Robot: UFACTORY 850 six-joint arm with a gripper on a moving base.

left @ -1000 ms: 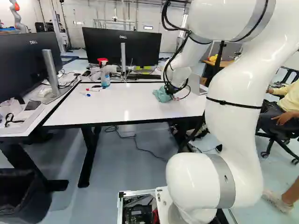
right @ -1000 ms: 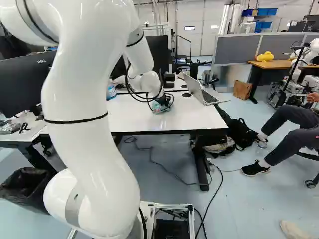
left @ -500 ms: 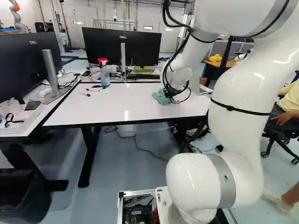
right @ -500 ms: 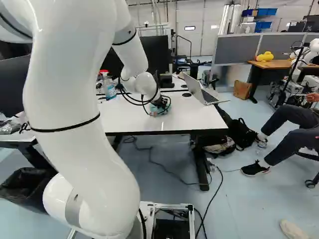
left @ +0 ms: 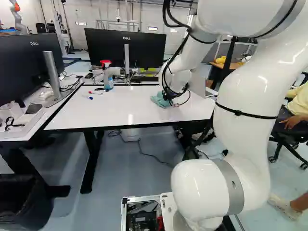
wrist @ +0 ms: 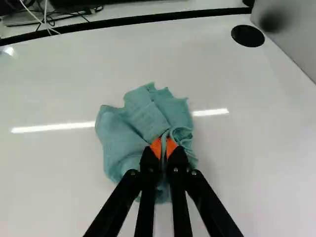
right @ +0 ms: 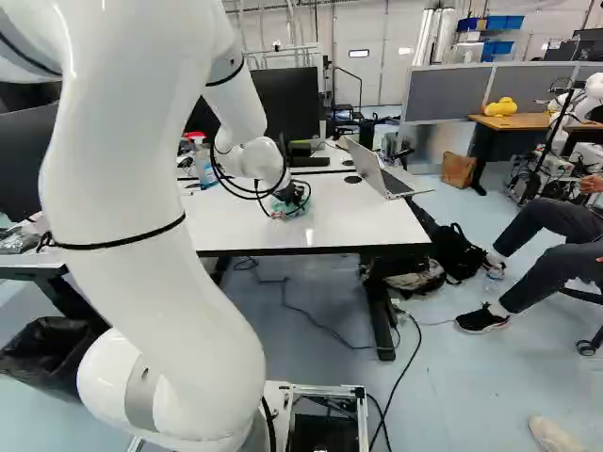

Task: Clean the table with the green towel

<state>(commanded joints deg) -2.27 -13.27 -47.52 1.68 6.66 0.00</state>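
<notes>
My gripper (left: pixel 172 102) is low over the right part of the white table (left: pixel 110 113) in the left base view. In the wrist view the gripper (wrist: pixel 163 148) is shut on a fold of the green towel (wrist: pixel 148 116), its orange pads pinching the cloth from two sides. The towel is bunched around the fingertips and rests on the tabletop. It shows as a small teal heap beside the gripper in the left base view. In the right base view, cables and the wrist partly hide it.
A spray bottle (left: pixel 108 77), a red marker (left: pixel 95 92) and a blue marker (left: pixel 88 97) are on the table's left part. A laptop (right: pixel 382 174) stands at its right side. Monitors (left: pixel 126 48) rise behind and at the left. Another robot (right: pixel 584 99) stands far right.
In the last half second my gripper and the towel have slid left across the tabletop. Earlier, the arm's upper links shifted while the towel moved only slightly. The base has stayed put.
</notes>
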